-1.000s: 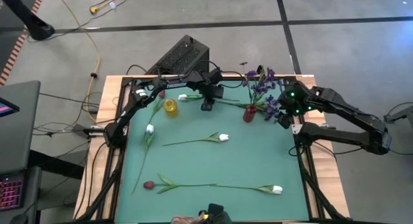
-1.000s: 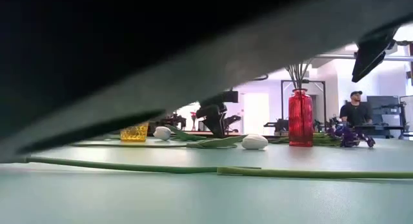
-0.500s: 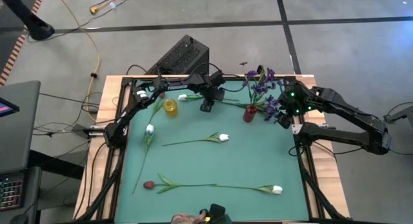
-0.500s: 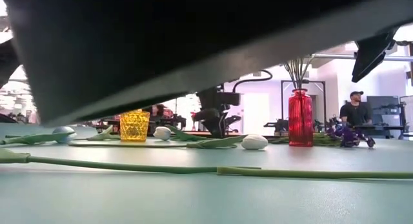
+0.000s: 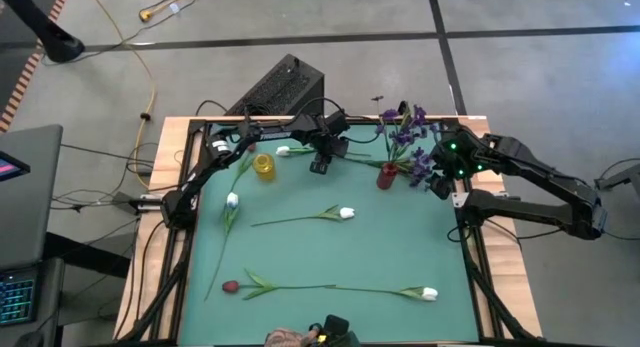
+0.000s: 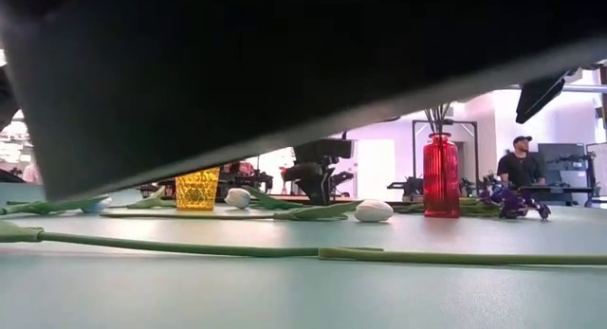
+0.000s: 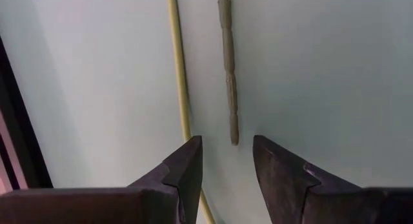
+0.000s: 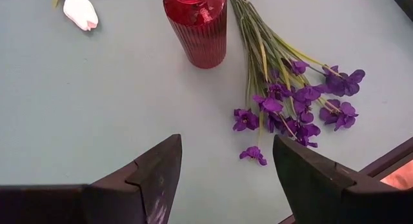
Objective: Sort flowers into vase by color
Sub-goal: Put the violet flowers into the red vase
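The left gripper hangs low over the desk, jaws partly open and empty — a thin green stem ends just ahead of the gap, its length running straight away from them (bloom out of sight). The right gripper, wide and empty, faces the red vase and purple spray.

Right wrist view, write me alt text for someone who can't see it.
A red ribbed vase stands upright on a pale green table, with a spray of purple flowers lying beside it, stems running past the vase. A white tulip head lies near one edge, and the right gripper hangs open above the table, its two dark fingers holding nothing.
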{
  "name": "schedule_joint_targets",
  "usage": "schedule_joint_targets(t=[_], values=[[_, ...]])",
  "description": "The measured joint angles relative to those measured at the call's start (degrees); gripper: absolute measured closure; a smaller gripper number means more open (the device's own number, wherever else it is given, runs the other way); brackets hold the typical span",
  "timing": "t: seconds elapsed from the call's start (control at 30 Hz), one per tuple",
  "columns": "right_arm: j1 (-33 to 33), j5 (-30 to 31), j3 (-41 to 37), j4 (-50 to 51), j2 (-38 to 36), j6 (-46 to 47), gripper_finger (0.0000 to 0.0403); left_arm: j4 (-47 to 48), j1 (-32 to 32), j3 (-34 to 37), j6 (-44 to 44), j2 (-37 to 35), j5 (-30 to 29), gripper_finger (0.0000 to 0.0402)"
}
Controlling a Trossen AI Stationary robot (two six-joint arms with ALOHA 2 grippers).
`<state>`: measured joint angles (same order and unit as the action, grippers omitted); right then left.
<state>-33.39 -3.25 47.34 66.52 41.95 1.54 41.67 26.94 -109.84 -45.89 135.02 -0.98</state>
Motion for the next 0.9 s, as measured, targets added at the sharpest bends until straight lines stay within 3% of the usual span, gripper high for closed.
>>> schedule_joint_targets(t=[0.23,0.47,0.67,0.9], values=[[-0.01,0.02,0.04,0.04,2.18,0.0,0.0132,1.07,-0.09,0.0,0.07,-0.84,-0.53,0.0277],[-1.6,0.03,0.04,0.03,9.84,-0.35,0.0132,1.93,0.2,-0.06,2.66,-5.86,-1.4,0.0277],[-3.59,0.07,0.04,0.02,14.73,-2.83,0.0132,2.68,0.86,-0.04,5.44,-10.97,1.3,0.0277],[-1.3,0.11,0.07,-0.3,8.89,-4.74,0.0132,2.75,1.58,-0.04,7.17,-13.34,5.68,0.0277]])
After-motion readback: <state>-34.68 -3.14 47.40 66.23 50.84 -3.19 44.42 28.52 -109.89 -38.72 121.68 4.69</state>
